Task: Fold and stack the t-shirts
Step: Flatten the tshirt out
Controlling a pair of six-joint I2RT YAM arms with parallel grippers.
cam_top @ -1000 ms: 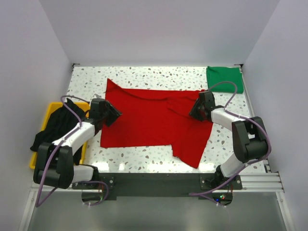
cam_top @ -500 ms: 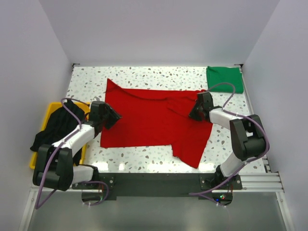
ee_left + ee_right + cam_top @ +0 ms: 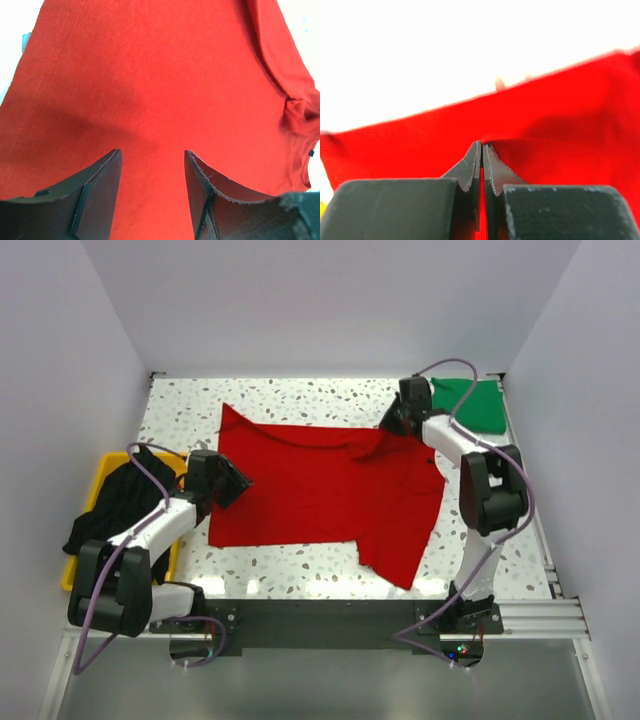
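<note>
Left arm: from its base at the near left, the arm bends at the elbow and its forearm angles toward the table centre. This puts the left gripper [image 3: 238, 483] over the left edge of the red t-shirt [image 3: 320, 495]. In the wrist view its two fingers [image 3: 102, 192] stand wide apart, with only flat red cloth between them and nothing gripped. A shadow lies on the cloth beneath them, but whether the tips touch it cannot be told. Right arm: from the near right base its links run toward the far side, and the forearm turns left near the far right corner. The right gripper [image 3: 392, 423] sits at the far right edge of the red garment. In the wrist view its fingers are pressed together, with a thin ridge of red cloth pinched between the tips. The arm's cable loops over the green t-shirt [image 3: 478, 405]. Task items: the red t-shirt lies spread across the middle of the speckled table [image 3: 180, 405]. It is mostly flat, with creases near the pinched edge and one part reaching toward the near side at lower right. The green t-shirt lies folded in the far right corner, just beside the right gripper. The black t-shirt [image 3: 120, 505] is heaped in a yellow tray [image 3: 103, 468] at the left edge and spills over its sides.
</note>
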